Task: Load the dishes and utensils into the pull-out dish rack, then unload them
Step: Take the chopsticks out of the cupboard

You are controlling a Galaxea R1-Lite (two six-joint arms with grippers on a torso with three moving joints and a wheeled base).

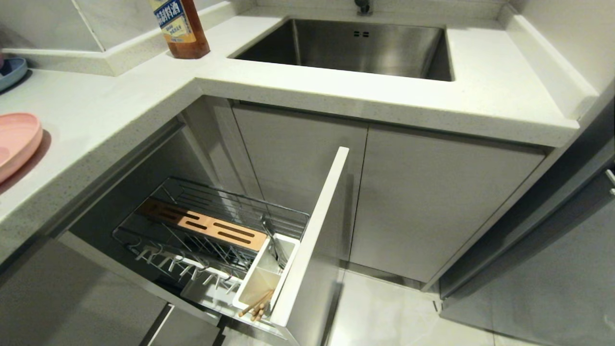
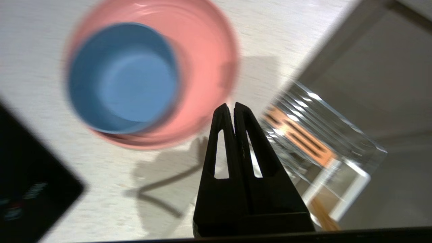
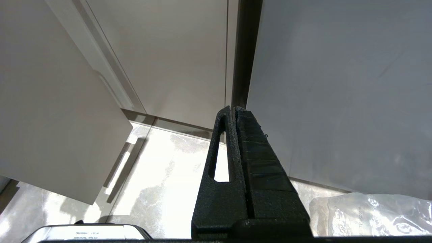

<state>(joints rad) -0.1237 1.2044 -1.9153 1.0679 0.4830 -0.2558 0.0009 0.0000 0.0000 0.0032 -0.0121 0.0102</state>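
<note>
The pull-out dish rack stands drawn out below the counter, with its wooden strip and pale front panel. Wooden chopsticks lie in its white utensil cup, and a slim silver handle leans at the cup's back. The pink plate rests on the countertop with the light-blue bowl sitting in it. My left gripper hovers above the counter just beside the plate's rim, shut and empty. In the head view only the plate's edge shows at the far left.
My right gripper is parked low, shut, facing cabinet doors and floor. A steel sink and a brown sauce bottle are at the back of the counter. A darker blue plate lies at the far left.
</note>
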